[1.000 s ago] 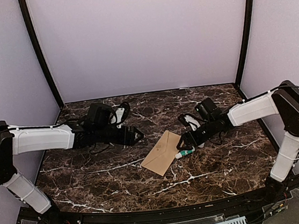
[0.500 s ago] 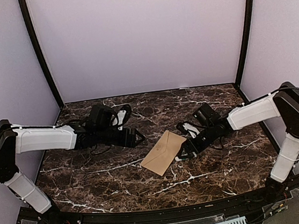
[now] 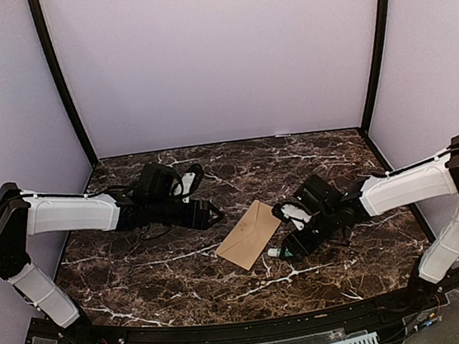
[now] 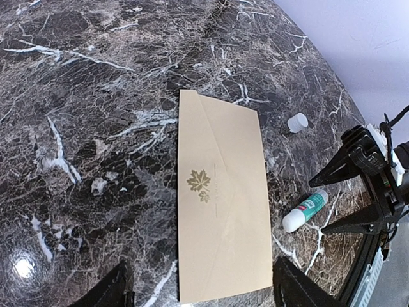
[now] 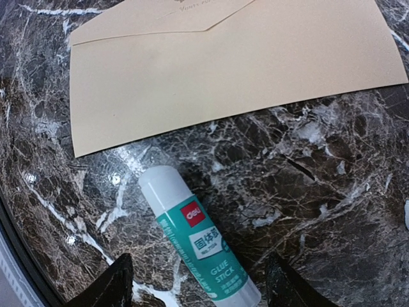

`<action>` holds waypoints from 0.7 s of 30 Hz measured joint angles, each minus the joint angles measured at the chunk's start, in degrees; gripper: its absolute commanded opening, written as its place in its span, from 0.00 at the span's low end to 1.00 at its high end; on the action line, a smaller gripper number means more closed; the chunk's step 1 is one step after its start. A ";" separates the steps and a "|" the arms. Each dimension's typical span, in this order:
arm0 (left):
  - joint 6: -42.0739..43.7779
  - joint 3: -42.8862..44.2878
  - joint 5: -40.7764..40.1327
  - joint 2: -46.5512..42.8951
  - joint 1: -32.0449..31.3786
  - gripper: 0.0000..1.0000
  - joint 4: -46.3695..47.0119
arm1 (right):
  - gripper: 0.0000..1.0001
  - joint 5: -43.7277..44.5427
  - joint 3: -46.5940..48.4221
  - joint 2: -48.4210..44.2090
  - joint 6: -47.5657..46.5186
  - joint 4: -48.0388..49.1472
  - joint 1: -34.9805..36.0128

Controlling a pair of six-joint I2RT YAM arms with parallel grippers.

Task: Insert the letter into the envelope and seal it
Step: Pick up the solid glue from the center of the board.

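Observation:
The tan envelope (image 3: 249, 234) lies flat on the marble table, flap folded down, a gold leaf print on it (image 4: 220, 211). The letter does not show in any view. My left gripper (image 3: 213, 213) hovers open at the envelope's left short end (image 4: 201, 291), a finger off each corner, touching nothing. A green and white glue stick (image 3: 275, 252) lies on the table just off the envelope's near right edge (image 5: 198, 236). My right gripper (image 3: 292, 244) stands open over it (image 5: 201, 281), the stick's green end between its fingers with a gap on both sides.
A small white cap (image 4: 296, 122) sits on the marble beyond the envelope's far right corner. The table (image 3: 141, 273) is dark marble with white veins, with lilac walls at the back and sides.
My right gripper has swung toward the near edge and come down over the glue stick, jaws narrowing a little. The glue stick lies slightly nearer than before. The left arm has barely moved.

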 measured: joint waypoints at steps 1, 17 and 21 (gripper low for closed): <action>0.00 0.00 0.09 0.02 0.00 0.73 0.00 | 0.64 1.36 0.00 -0.26 0.22 0.00 0.66; -0.02 -1.05 0.87 0.04 0.00 0.73 0.33 | 0.47 15.34 0.79 2.64 -1.44 -0.92 10.67; -0.02 -1.07 0.87 0.04 0.00 0.73 0.35 | 0.35 18.58 1.64 3.85 -1.60 -0.72 11.82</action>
